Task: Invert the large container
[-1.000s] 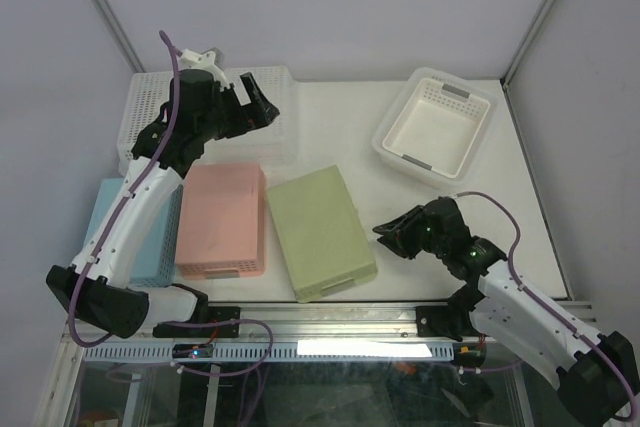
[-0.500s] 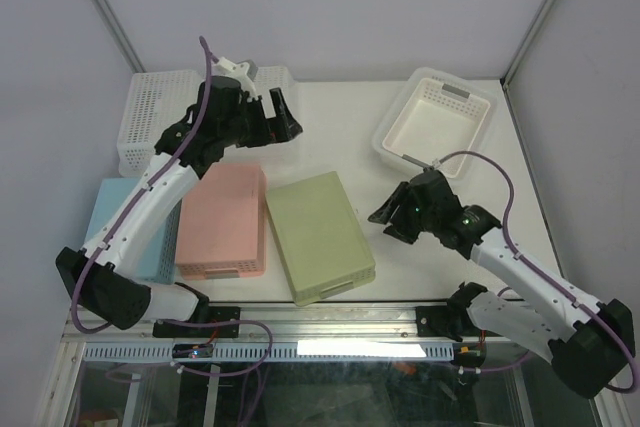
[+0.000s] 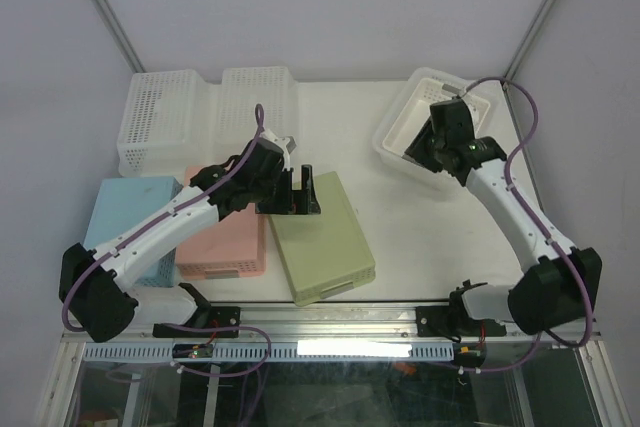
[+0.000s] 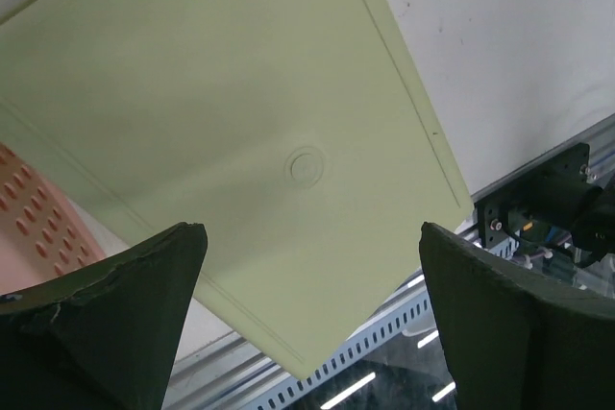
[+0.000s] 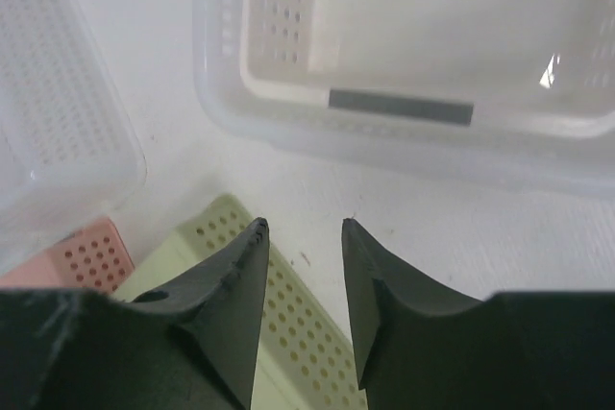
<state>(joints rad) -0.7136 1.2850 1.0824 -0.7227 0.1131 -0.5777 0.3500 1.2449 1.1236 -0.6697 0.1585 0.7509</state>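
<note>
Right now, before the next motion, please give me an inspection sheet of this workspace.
Surface: white tabletop, crowded on the left.
Job's things: large clear tub holding a white tub, back right; untouched by either pincer; upright.
Clutter: light-blue box, pink perforated box, green perforated box side by side; wide translucent whitish plastic tub beside a white mesh basket, back left.
Grippers: left pincer open above the green perforated box; right pincer open, empty, by the clear tub.
Cables: purple cable on each arm, no snag seen.
Surroundings: pale walls, metal rail at near edge.
</note>
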